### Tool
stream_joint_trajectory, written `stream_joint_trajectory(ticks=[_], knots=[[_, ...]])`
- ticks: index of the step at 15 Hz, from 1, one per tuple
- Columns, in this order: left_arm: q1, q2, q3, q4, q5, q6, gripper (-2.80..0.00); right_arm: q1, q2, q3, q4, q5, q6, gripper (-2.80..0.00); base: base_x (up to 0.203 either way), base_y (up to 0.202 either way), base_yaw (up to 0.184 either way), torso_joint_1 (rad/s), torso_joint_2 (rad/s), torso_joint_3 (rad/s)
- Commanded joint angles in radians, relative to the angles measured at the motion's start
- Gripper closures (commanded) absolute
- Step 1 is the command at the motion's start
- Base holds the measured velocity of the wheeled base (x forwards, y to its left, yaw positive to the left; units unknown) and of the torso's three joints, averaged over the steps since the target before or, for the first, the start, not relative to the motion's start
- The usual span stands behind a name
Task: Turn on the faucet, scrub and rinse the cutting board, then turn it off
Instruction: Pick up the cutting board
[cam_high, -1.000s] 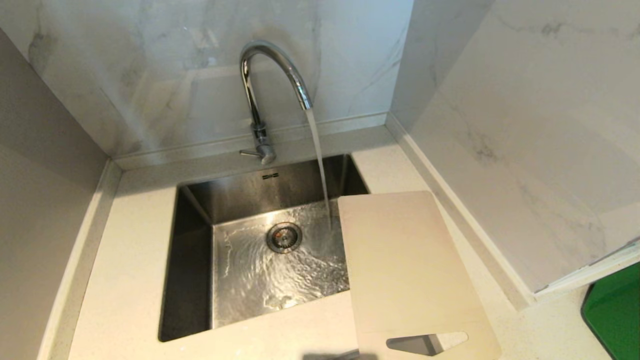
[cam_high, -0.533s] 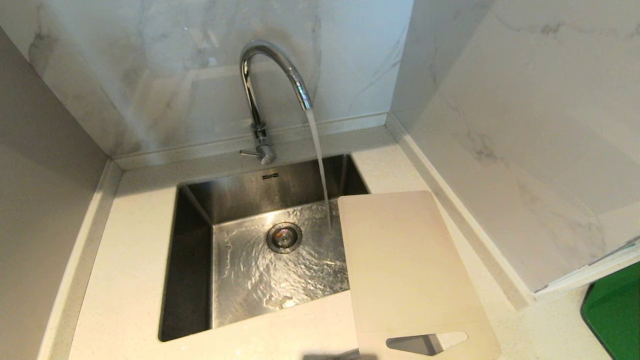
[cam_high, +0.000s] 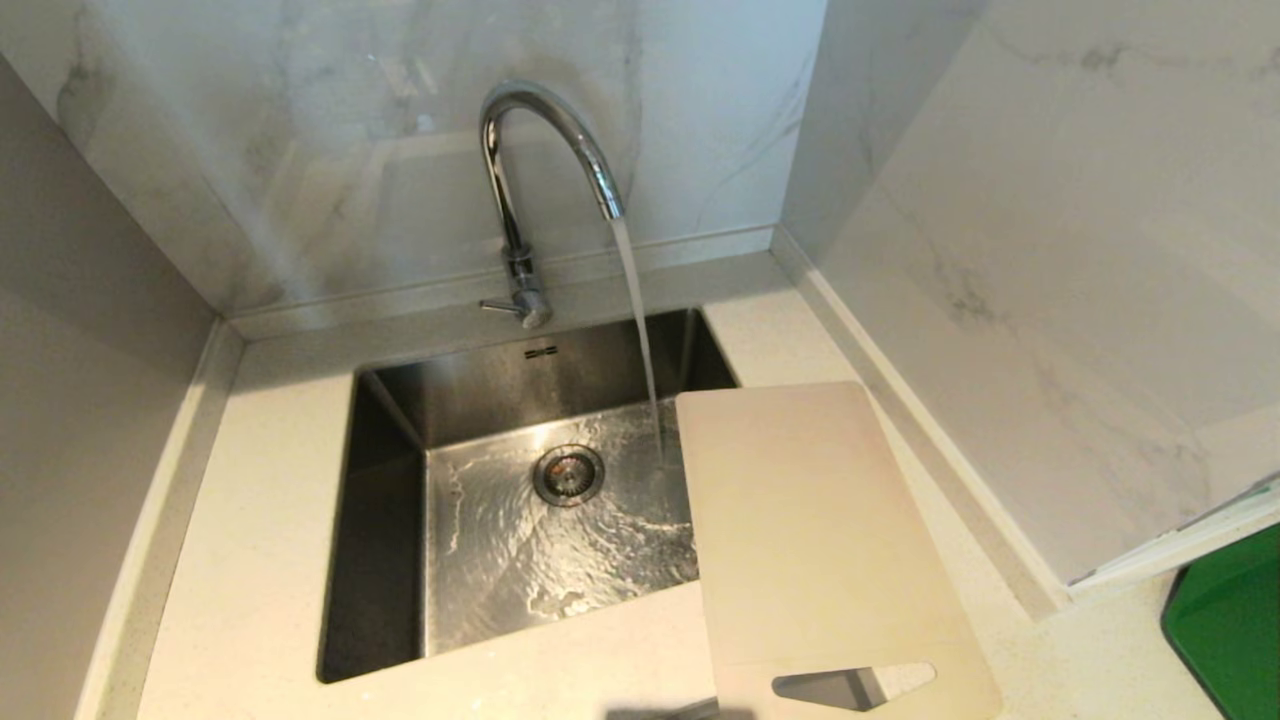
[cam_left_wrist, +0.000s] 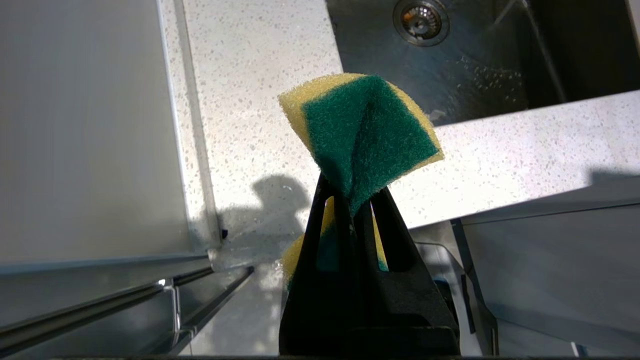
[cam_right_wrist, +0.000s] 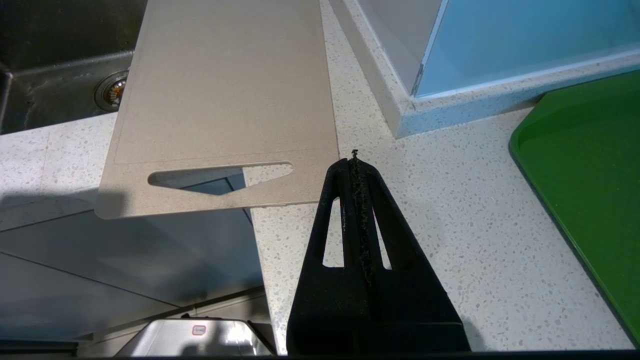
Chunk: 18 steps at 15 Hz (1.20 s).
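Across the head view almost nothing differs. Only the water (cam_high: 640, 330) falling from the faucet (cam_high: 545, 150) has moved: the ripples and foam on the sink (cam_high: 560, 540) floor have a new pattern, with the froth near the front edge possibly spread a little differently, though glare makes that uncertain.

The head camera looked steeply down at the sink (cam_high: 385, 560) from the counter's front edge. Both wrist cameras sat low and close there, facing inward (sharing its drain (cam_left_wrist: 421, 20)).
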Motion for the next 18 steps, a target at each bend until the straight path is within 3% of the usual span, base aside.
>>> stream_joint_trajectory(ticks=[1,4,8,12,17,18], knots=[[-0.022,0.004,0.047,-0.041,0.0,0.002,0.0,0.001,0.0,0.002,0.0,0.0,0.0,0.0,0.0,0.0,0.0,0.0,0.0,0.0],[-0.075,0.001,0.073,-0.08,0.003,0.002,0.0,0.001,0.0,0.002,0.0,0.0,0.0,0.0,0.0,0.0,0.0,0.0,0.0,0.0],[-0.074,-0.091,0.099,-0.139,0.048,0.012,0.0,0.001,0.0,0.002,0.0,0.0,0.0,0.0,0.0,0.0,0.0,0.0,0.0,0.0],[-0.069,-0.264,0.15,-0.152,0.106,0.162,0.0,0.001,0.0,0.001,0.0,0.0,0.0,0.0,0.0,0.0,0.0,0.0,0.0,0.0],[-0.068,-0.272,0.255,-0.306,0.098,0.177,0.0,0.0,0.0,0.001,0.0,0.0,0.0,0.0,0.0,0.0,0.0,0.0,0.0,0.0],[-0.068,-0.272,0.254,-0.293,0.096,0.179,0.0,0.001,0.0,0.002,0.0,0.0,0.0,0.0,0.0,0.0,0.0,0.0,0.0,0.0]])
